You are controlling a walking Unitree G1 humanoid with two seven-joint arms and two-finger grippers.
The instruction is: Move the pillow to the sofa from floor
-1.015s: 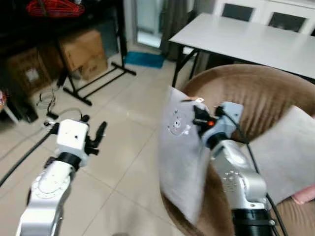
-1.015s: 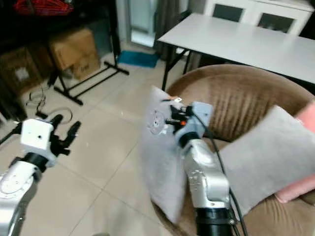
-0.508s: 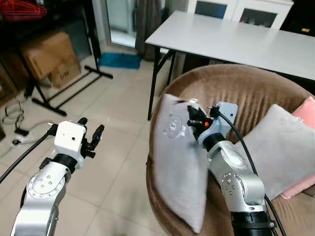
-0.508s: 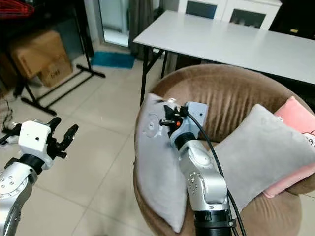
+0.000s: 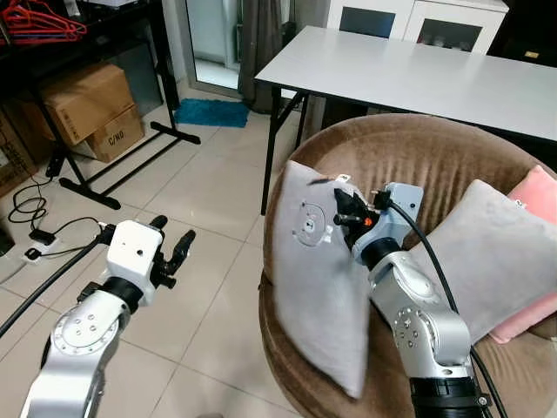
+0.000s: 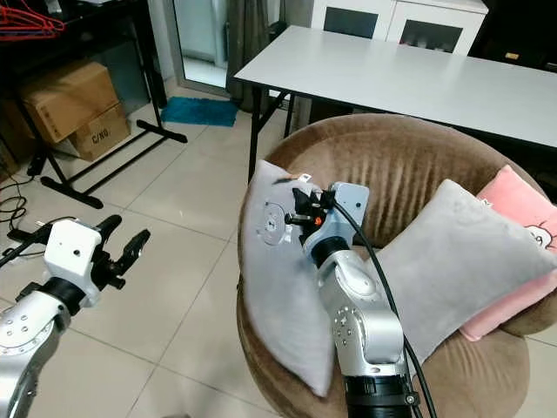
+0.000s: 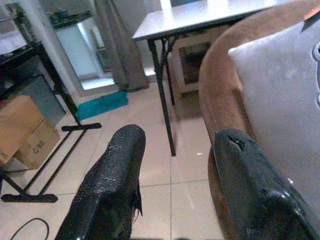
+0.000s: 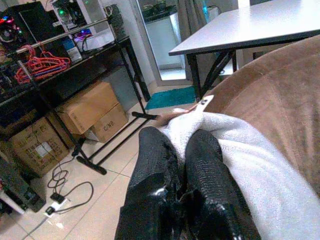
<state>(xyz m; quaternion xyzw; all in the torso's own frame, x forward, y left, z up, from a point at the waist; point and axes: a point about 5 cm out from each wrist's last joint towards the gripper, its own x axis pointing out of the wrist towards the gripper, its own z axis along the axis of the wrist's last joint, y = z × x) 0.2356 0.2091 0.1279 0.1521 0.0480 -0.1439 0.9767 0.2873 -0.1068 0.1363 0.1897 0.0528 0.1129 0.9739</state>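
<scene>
There, pillow (image 5: pixel 318 279) overhanging sofa (image 5: pixel 452 165) rim.

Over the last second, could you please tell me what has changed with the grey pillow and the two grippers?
The right gripper has kept the grey square pillow over the round brown sofa's left rim. It stays shut on the pillow's top edge; the left gripper stays open, holding nothing.

Pillow (image 5: pixel 318 279): I saw it upright on the sofa's (image 5: pixel 409 152) left edge.
Second cushion (image 5: pixel 487 261): leaned on the seat, right of my right arm.
Table (image 5: pixel 409 74): stood behind the sofa.
Boxes (image 5: pixel 87 109): sat far left on the floor (image 5: pixel 209 192).
</scene>
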